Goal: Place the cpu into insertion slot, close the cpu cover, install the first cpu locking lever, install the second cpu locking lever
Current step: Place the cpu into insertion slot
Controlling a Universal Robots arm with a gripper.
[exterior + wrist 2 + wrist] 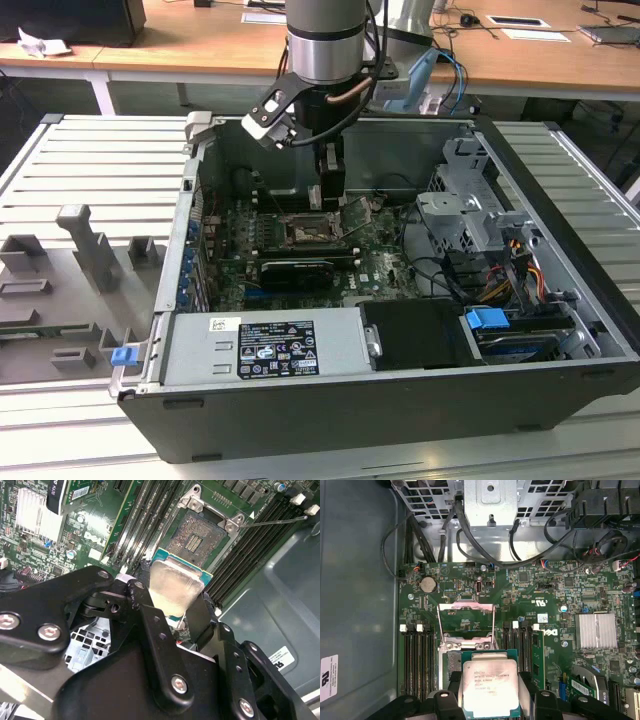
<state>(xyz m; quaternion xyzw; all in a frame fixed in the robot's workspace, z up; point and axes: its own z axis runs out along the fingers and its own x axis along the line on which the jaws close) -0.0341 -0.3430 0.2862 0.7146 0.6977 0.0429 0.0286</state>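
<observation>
Computer case (330, 425): open on its side on the slatted table (100, 160). It holds the green motherboard (385, 265), a grey power supply (270, 345) along the near wall, and a metal drive cage (470, 200) with cable bundles at the exterior view's right.

Insertion slot (192, 537): square socket with a metal rim, set between rows of long black memory slots (145, 515). Its dark contact field is bare, with no chip seated.

Cpu cover (466, 606): silver frame plate swung up and standing open off the socket.

Locking lever (277, 521): thin metal rod reaching out from a socket corner across the memory slots.

Cpu (175, 587) (490, 687): flat square chip with a pale silver top bearing small print and a green board edge showing around it. It is lifted clear of the board, just beside the socket and not yet in it.

Gripper (172, 612) (491, 700) (330, 195): black fingers (150, 617) are drawn in only as far as the chip's width and clamped on two opposite edges of the cpu, touching nothing else.
</observation>
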